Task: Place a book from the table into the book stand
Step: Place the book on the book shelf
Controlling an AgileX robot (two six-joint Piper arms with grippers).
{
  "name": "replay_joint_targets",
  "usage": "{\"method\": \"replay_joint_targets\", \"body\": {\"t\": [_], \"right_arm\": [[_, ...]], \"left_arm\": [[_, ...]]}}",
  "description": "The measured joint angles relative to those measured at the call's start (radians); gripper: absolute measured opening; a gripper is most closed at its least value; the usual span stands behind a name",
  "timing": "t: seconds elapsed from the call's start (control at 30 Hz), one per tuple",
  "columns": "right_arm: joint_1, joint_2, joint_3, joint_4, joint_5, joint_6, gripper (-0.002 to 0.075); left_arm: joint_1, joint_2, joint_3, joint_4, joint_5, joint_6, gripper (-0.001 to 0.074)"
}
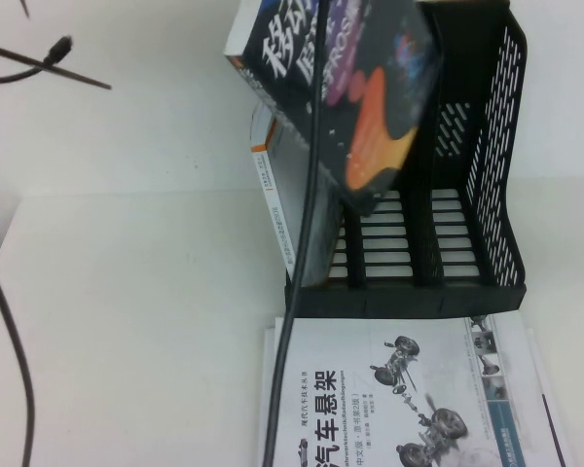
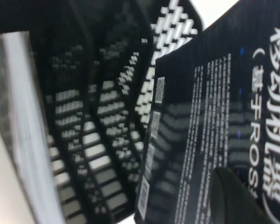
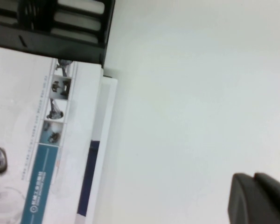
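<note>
The dark navy book (image 1: 355, 92) with white Chinese characters and an orange blob hangs tilted above the left slots of the black book stand (image 1: 496, 156), its lower corner near the slatted base. In the left wrist view my left gripper (image 2: 240, 200) is shut on the book's cover (image 2: 214, 116), with one dark finger pressed on it and the stand's (image 2: 102, 107) dividers behind. My right gripper (image 3: 256, 198) is shut and empty above the bare white table (image 3: 186, 93), off to the side of the stand. Neither gripper shows in the high view.
A white book with an orange stripe (image 1: 273, 170) stands in the stand's leftmost slot. A white book with car-suspension drawings (image 1: 399, 389) lies on the table in front of the stand, also in the right wrist view (image 3: 32, 140). A black cable (image 1: 297, 292) crosses the books.
</note>
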Motion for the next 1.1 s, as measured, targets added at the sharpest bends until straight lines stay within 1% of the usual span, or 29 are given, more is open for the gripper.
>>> {"method": "replay_joint_targets", "body": {"t": [0.17, 0.43, 0.57, 0.7, 0.77, 1.1], "right_arm": [[0.0, 0.0, 0.0, 0.015, -0.004, 0.005, 0.0], [0.0, 0.0, 0.0, 0.015, -0.004, 0.006, -0.0001], [0.0, 0.0, 0.0, 0.017, -0.004, 0.01, -0.0001], [0.0, 0.0, 0.0, 0.019, -0.004, 0.015, -0.0001], [0.0, 0.0, 0.0, 0.019, -0.004, 0.015, -0.0001], [0.0, 0.0, 0.0, 0.023, 0.012, 0.016, -0.0001]], "left_arm": [[0.0, 0.065, 0.0, 0.042, 0.0, -0.047, 0.0111], [0.0, 0.156, 0.003, 0.024, -0.051, -0.11, 0.0111], [0.0, 0.16, 0.003, -0.046, -0.079, -0.117, 0.0111], [0.002, 0.157, -0.002, -0.172, -0.121, -0.079, 0.0111], [0.002, 0.154, -0.016, -0.199, -0.123, -0.064, 0.0111], [0.002, 0.148, -0.03, -0.154, -0.129, -0.062, 0.0111]]}}
